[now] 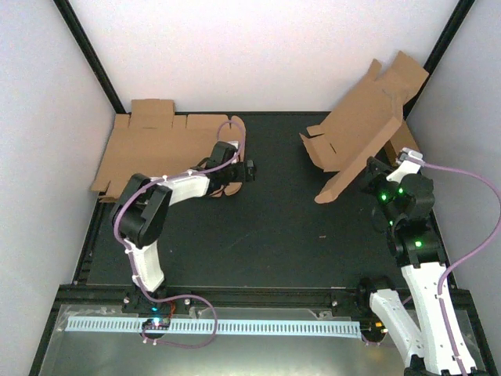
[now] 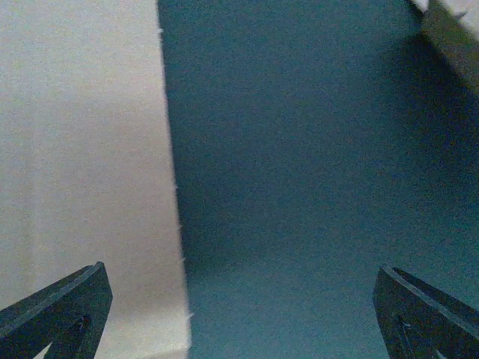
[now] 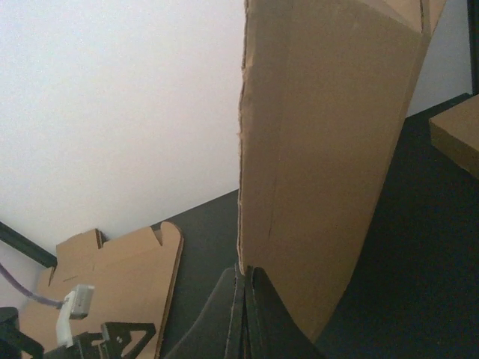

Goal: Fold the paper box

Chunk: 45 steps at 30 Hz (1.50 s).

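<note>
Paper box [image 1: 364, 137] held tilted above the desk's [image 1: 266, 235] far right corner
Right pincer [image 3: 243, 273] clamped on its lower edge. Left pincer [image 2: 239, 271] is spread apart over the flat cardboard's [image 1: 149, 145] edge, far left of the desk. Wide desk lies between.

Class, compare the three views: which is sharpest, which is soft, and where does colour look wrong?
Top external: sharpest, evenly lit. Left wrist: soft focus, table tinted teal, flat cardboard sheet washed grey. Right wrist: raised cardboard sheet fairly crisp, wall behind bright white.
</note>
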{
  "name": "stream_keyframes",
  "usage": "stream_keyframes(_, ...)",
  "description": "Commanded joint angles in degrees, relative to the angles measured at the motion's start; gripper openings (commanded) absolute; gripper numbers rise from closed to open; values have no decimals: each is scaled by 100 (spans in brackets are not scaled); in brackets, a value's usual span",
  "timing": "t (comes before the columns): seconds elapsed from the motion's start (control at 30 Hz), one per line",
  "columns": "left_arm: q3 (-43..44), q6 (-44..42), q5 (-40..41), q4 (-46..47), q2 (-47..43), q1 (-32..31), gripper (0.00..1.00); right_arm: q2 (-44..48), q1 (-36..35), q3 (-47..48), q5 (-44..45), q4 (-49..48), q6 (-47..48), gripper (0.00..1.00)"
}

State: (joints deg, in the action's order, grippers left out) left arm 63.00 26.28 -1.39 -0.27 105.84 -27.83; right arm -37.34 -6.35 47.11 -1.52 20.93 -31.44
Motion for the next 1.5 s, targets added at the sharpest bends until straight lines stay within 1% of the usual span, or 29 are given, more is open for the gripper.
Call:
stream_keyframes(0.0, -5, 993, -641, 1401, 441, 71, 99, -10, 2, -100, -217, -71, 2, 2)
stream_keyframes(0.1, -65, 1530, -791, 1917, 687, 109, 99, -3, 0, -140, -213, -63, 27, 1)
stream_keyframes(0.17, -50, 1729, -739, 2058, 822, 122, 99, -6, -1, -150, -209, -63, 39, 1)
stream_keyframes(0.33, -74, 2003, -578, 2370, 1050, 128, 99, -30, 1, -141, -183, -88, 82, 1)
stream_keyframes(0.47, -153, 2156, -660, 3033, 1209, 145, 99, -94, 1, -158, -174, -123, 99, 1)
stream_keyframes(0.5, -127, 2176, -680, 3075, 1247, 143, 99, -107, 1, -165, -173, -136, 103, 1)
stream_keyframes(0.83, 265, 2182, -679, 2858, 1565, 180, 99, -232, -1, -211, -195, -216, 129, 1)
stream_keyframes(1.13, 1010, 2123, -806, 2472, 1911, 309, 99, -298, -7, -185, -161, -242, 173, 1)
stream_keyframes(1.27, 1139, 2253, -918, 2556, 2042, 296, 99, -320, -4, -138, -151, -225, 197, 1)
stream_keyframes(1.37, 1133, 2375, -1048, 2797, 2165, 267, 99, -336, -2, -107, -147, -211, 208, 1)
stream_keyframes(1.47, 1098, 2470, -1003, 2992, 2233, 200, 99, -352, -7, -76, -164, -203, 204, 1)
